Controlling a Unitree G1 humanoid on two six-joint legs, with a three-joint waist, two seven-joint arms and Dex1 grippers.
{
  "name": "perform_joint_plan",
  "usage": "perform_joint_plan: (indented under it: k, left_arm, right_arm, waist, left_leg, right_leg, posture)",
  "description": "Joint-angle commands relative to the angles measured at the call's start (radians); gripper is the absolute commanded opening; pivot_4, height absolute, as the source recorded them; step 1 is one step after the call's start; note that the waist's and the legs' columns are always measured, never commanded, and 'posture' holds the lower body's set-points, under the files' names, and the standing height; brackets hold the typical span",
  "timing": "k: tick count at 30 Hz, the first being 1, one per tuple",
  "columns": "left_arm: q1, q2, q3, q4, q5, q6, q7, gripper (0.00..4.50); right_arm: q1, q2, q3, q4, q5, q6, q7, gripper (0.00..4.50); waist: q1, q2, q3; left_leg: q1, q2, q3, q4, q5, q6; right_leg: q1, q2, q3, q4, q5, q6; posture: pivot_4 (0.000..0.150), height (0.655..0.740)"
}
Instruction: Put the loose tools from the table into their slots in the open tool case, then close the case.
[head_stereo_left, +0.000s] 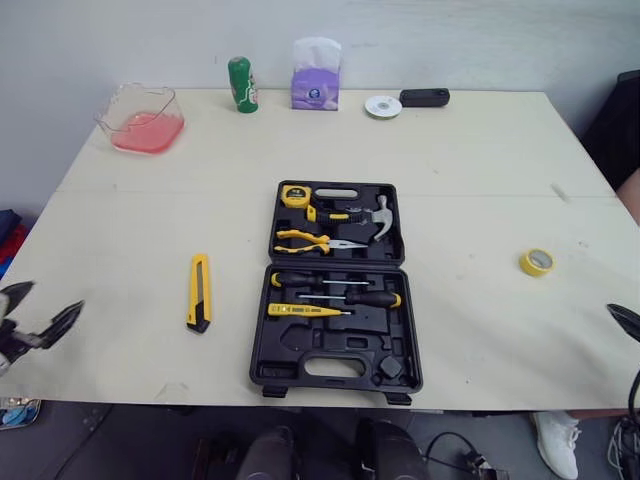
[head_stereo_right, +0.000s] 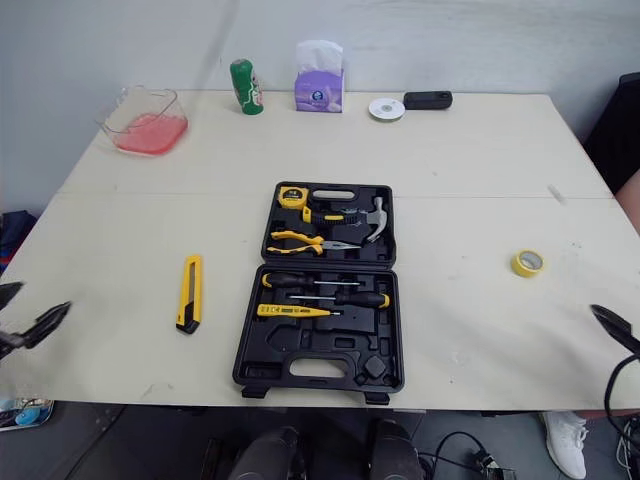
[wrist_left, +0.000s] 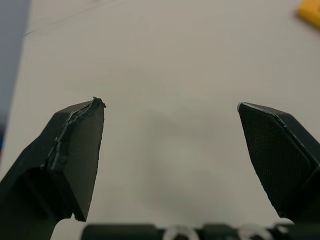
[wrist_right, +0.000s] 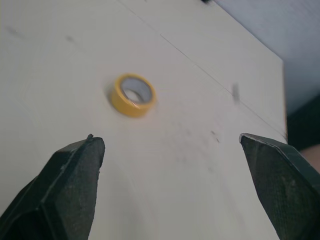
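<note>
Your left gripper (wrist_left: 169, 103) hangs over the near left corner of the table (head_stereo_left: 480, 150). Its two fingers are spread wide with bare tabletop between them, and it grips nothing. Inward of those jaws and well apart from them, the yellow utility knife (head_stereo_left: 199, 292) lies flat, its length running away from you and its black end nearest you. It sits between your left jaws and the tool case (head_stereo_left: 300, 345), near the case's left wall but not touching it.

The case lies open and flat at the table's middle, well apart from both pairs of jaws. Its far half holds a tape measure (head_stereo_left: 295, 195), a hammer (head_stereo_left: 365, 215) and pliers (head_stereo_left: 305, 241). Its near half holds two screwdrivers (head_stereo_left: 335, 282) and a yellow tester (head_stereo_left: 305, 310), with bare moulded slots nearer you.

Further right, the yellow tape roll (wrist_right: 133, 94) lies flat and loose on the table, between the case and your right gripper (wrist_right: 167, 136). It lies ahead of the right jaws, beyond the fingertips and nearer one finger than the other, not between them. Those fingers are likewise spread wide and empty, over bare table near the right edge.

Along the far edge, well away from both jaws, stand a pink container (head_stereo_left: 142, 118), a green can (head_stereo_left: 242, 84), a tissue pack (head_stereo_left: 316, 74), a white roll (head_stereo_left: 383, 106) and a black device (head_stereo_left: 424, 97).
</note>
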Motion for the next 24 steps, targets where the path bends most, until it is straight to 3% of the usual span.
perform_joint_plan:
  k: [1,10,17,24]
  left_arm:
    - [0.062,0.022,0.149,0.092,-0.008,-0.023,0.089,4.48]
    - [0.113,-0.001,0.159,0.040,-0.036,-0.025,0.102,4.48]
    - [0.120,-0.047,0.141,-0.081,-0.082,0.024,0.110,4.48]
    - [0.183,-0.157,0.065,-0.430,-0.128,0.184,0.191,4.48]
  right_arm:
    - [0.019,-0.062,-0.048,0.127,-0.015,-0.066,-0.063,4.50]
    - [-0.005,-0.066,-0.007,0.202,-0.016,-0.111,-0.064,4.50]
    - [-0.040,-0.028,0.016,0.160,0.011,-0.095,-0.022,4.50]
    - [-0.047,0.122,0.091,-0.234,0.143,0.094,0.066,4.50]
  waist:
    - [-0.011,0.000,0.000]
    - [-0.018,0.001,0.000]
    - [-0.019,0.001,0.000]
    - [-0.017,0.001,0.000]
  left_leg:
    - [0.000,0.000,0.000,0.000,-0.001,-0.002]
    - [0.003,0.000,0.001,-0.002,-0.004,-0.005]
    - [0.002,0.000,0.002,-0.002,-0.005,-0.006]
    - [0.002,0.000,0.002,-0.002,-0.005,-0.006]
  right_leg:
    - [0.000,-0.001,0.000,0.000,0.000,0.000]
    - [0.000,-0.002,0.001,0.002,0.000,-0.001]
    - [-0.001,-0.002,0.001,0.001,-0.001,-0.001]
    - [0.000,-0.002,0.002,0.001,-0.001,-0.001]
  posture:
    - [0.150,0.7400]
    - [0.150,0.7400]
    - [0.150,0.7400]
    - [0.150,0.7400]
